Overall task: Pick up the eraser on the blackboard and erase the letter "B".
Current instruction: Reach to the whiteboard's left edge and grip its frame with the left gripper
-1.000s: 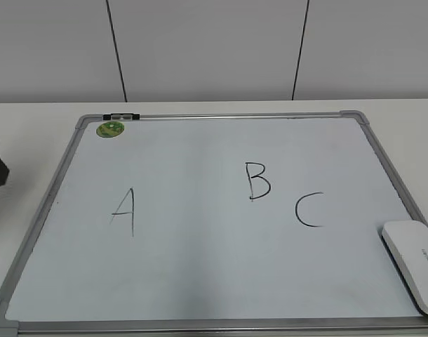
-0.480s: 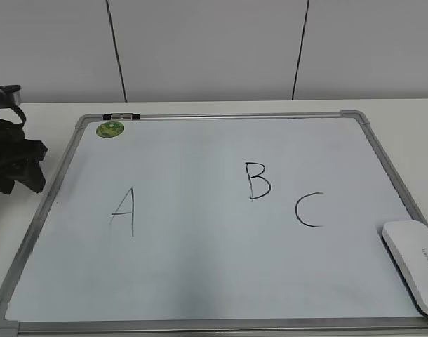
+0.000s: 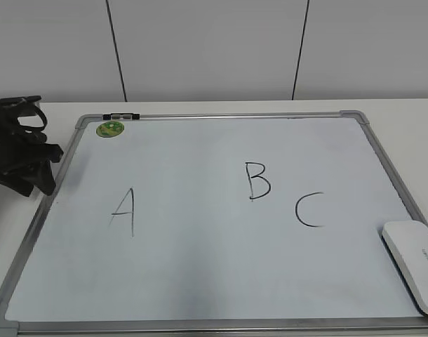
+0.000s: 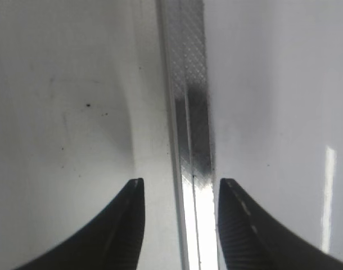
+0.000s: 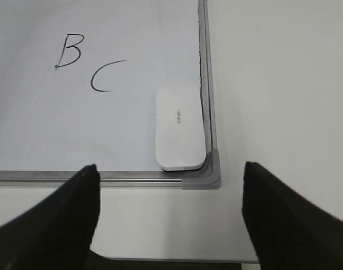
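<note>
The blackboard [image 3: 221, 281] is a white board with a grey frame, flat on the table. The letter "B" [image 3: 257, 181] stands right of centre, also in the right wrist view [image 5: 68, 50]. The eraser [image 3: 415, 262], a white oblong block, lies on the board's near right corner, also in the right wrist view [image 5: 179, 127]. My left gripper [image 3: 31, 184] is open over the board's left frame edge; its fingers straddle the frame [image 4: 188, 146] in the left wrist view [image 4: 180, 188]. My right gripper [image 5: 170, 174] is open and empty, over the table in front of the eraser.
Letters "A" [image 3: 123, 210] and "C" [image 3: 309, 210] are on the board. A round green magnet [image 3: 109, 129] and a small black-and-white clip [image 3: 121, 116] sit at the board's far left corner. A grey corner piece [image 5: 208, 174] lies beside the eraser. A pale wall stands behind the white table [image 5: 284, 112].
My left arm has moved in from the left edge of the exterior view toward the board's left frame. The eraser and letters have not moved.
</note>
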{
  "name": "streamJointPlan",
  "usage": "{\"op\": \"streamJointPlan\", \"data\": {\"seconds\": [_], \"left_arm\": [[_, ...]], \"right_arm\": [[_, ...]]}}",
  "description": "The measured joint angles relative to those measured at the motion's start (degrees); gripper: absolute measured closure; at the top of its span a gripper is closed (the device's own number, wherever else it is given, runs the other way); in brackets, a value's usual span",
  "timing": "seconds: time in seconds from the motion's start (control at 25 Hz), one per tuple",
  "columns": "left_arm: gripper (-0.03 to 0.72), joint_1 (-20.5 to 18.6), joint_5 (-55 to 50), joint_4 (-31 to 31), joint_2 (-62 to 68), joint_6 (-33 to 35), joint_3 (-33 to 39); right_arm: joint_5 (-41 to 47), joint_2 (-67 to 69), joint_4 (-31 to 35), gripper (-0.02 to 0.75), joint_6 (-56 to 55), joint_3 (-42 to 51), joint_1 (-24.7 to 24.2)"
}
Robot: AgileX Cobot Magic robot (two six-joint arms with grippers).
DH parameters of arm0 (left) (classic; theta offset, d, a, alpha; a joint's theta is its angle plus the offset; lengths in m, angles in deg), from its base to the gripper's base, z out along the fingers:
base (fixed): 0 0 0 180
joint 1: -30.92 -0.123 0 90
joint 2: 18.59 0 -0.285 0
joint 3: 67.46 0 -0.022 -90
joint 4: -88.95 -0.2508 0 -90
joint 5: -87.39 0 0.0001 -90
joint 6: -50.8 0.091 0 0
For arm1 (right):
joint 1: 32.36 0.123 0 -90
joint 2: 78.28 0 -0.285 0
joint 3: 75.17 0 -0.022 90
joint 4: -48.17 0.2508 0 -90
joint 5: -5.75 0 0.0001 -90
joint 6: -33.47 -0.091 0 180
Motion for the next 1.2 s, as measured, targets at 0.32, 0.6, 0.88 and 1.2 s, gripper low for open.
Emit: {"op": "streamJointPlan", "data": {"seconds": [0.32,0.6,0.88,1.2], "left_arm": [[0.439,0.0,-0.3,0.0,2.4,0.1,-0.9],[0.474,0.0,-0.6,0.4,3.5,0.1,-1.5],[0.65,-0.1,-1.9,1.4,4.2,0.1,-2.3],[0.656,-0.1,-1.9,1.4,4.2,-0.1,-2.3]], "right_arm": [[0.0,0.0,0.0,0.151,0.0,0.0,0.0],[0.0,0.0,0.0,0.151,0.0,0.0,0.0],[0.0,0.0,0.0,0.151,0.0,0.0,0.0],[0.0,0.0,0.0,0.151,0.0,0.0,0.0]]}}
